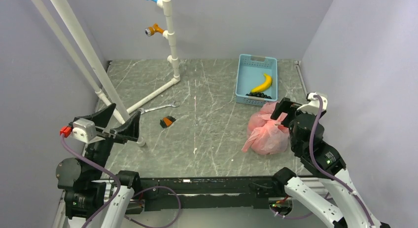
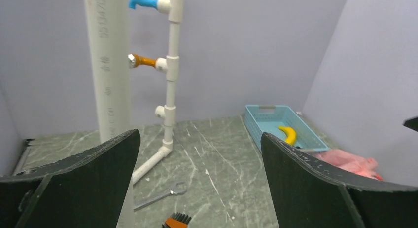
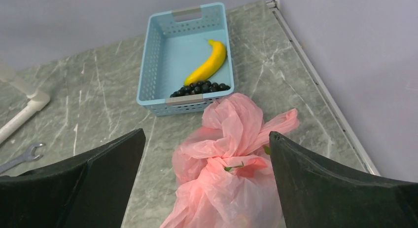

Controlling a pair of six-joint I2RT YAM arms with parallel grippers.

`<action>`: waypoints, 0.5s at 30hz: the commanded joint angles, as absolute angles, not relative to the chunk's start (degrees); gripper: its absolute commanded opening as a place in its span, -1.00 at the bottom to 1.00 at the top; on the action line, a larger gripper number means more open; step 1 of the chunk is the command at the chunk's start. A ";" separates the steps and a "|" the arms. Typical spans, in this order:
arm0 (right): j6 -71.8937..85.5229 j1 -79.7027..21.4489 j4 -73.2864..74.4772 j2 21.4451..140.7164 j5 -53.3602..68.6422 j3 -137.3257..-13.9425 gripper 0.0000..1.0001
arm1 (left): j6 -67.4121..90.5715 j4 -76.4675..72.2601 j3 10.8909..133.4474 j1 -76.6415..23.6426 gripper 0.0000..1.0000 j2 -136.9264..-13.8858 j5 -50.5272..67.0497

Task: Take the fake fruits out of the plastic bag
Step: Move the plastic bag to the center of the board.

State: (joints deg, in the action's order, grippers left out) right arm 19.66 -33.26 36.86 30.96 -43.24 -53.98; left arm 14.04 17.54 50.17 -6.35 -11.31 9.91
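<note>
At the near left, the left gripper (image 1: 118, 123) hangs over the table (image 1: 212, 144), its jaws wide apart and empty. A wrench (image 1: 158, 108) lies farther in. On the right, the plastic bag (image 1: 266, 133) lies bunched, just near of the blue basket (image 1: 241, 75). The fake fruits inside it cannot be seen clearly. The right gripper (image 3: 207, 135) is above the bag, its jaws spread and empty.

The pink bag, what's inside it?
The plastic bag is bunched shut. Only a reddish patch with a green bit shows through near its middle. Anything else inside is covered by the pink plastic.
</note>
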 commanded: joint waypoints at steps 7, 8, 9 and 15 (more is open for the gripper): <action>20.85 -33.52 33.39 36.99 -40.16 -55.08 0.99 | 15.64 20.28 50.28 -6.42 0.99 -15.61 24.96; 20.76 -33.53 31.57 37.10 -39.56 -53.88 0.99 | 15.91 20.26 49.74 -6.42 0.98 -16.11 26.96; 20.82 -33.49 30.02 37.24 -39.01 -52.89 0.99 | 16.09 20.19 49.07 -6.42 0.98 -16.80 29.14; 26.24 -33.42 28.51 43.00 -39.67 -49.55 0.99 | 19.67 17.78 42.01 -7.00 0.98 -21.88 40.43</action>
